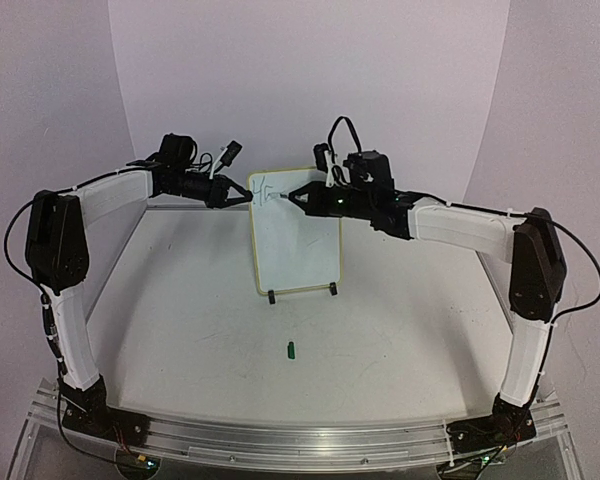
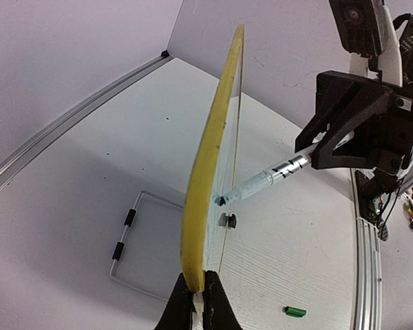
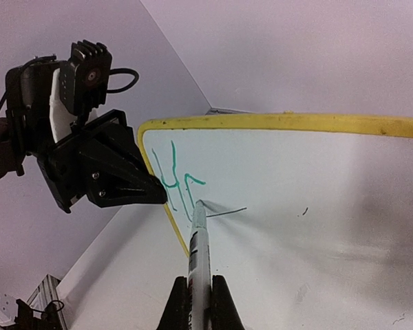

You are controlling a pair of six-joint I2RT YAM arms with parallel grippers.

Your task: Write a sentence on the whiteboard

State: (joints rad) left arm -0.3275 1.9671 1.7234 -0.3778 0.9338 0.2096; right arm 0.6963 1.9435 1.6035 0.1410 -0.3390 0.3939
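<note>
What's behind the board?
The stand: its wire frame lies on the table, seen from the left wrist. In the top view the board covers that frame; only the two black feet show in front.

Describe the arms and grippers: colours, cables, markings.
Left arm and right arm: white link shells, black joint housings, loose black cables alongside. Left gripper and right gripper: black, tapering wedges. Green LED lit on the right wrist. No sleeves.
</note>
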